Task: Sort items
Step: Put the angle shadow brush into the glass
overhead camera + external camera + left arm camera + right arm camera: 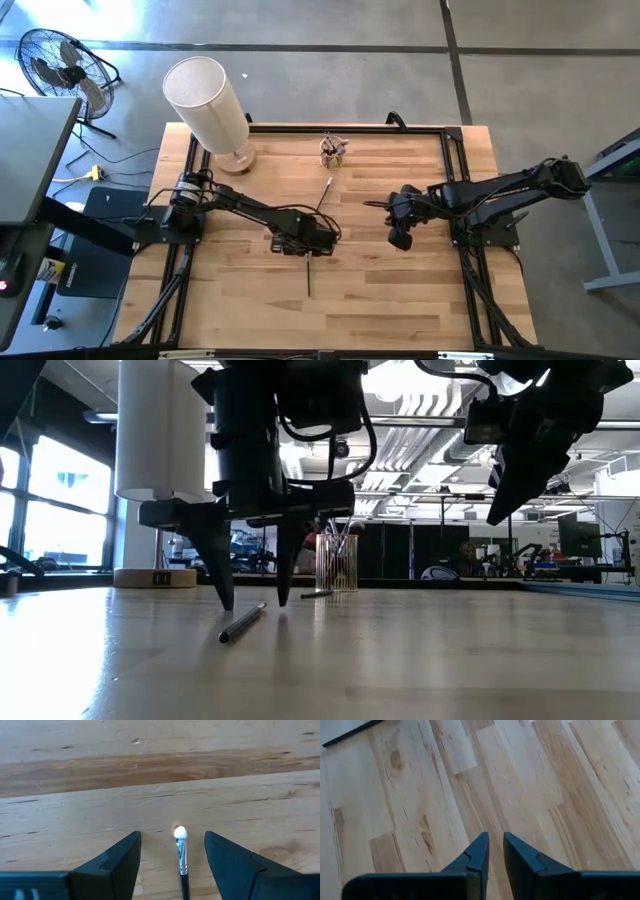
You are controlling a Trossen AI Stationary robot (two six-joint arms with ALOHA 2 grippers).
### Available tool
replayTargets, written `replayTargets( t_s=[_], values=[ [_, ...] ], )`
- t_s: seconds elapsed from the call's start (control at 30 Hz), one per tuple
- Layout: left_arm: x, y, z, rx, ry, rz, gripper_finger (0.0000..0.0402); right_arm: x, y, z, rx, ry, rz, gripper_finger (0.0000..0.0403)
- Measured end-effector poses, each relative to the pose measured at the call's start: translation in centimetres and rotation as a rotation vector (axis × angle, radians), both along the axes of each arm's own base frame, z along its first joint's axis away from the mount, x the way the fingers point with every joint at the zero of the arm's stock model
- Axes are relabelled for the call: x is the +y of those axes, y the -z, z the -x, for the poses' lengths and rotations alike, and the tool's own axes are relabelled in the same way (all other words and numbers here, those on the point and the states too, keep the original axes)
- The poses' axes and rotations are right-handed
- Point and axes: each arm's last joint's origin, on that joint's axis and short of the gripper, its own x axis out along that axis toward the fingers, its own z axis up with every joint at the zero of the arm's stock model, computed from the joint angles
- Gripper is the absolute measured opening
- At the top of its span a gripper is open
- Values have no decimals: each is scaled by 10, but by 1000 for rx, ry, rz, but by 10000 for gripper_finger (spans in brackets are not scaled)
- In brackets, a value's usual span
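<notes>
Between the black fingers (120,865) of the left gripper (172,862) lies a makeup brush (182,860) with a cream-white tip, a silvery ferrule and a black handle, on a table (150,780) of pale blond planks crossed just ahead of the claw by a darker reddish-brown streak of grain. Under the right gripper (495,852), whose fingers are black too, the planks alternate light and honey tones with small brown knots. Beyond the left claw stand a clear yellowish glass cup (334,154) and a large white cylinder (208,100) on a tan base.

Left end effector (306,243) over a brush (309,276) — glass cup (333,152) beyond.
</notes>
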Motion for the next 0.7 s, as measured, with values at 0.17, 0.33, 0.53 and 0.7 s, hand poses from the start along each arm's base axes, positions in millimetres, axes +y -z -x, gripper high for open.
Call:
replayTargets(
  t_s=[0.17,0.33,0.53,0.7],
  values=[
    [2,1,0,10,-13,10,193,0,0,0,0,0,5,47],
    [2,1,1,13,-12,16,146,0,0,0,-1,1,6,49],
    [3,2,1,16,-18,-11,72,0,0,0,-1,2,7,52],
    [4,2,1,11,-21,-26,12,0,0,0,-1,1,7,47]
  ],
)
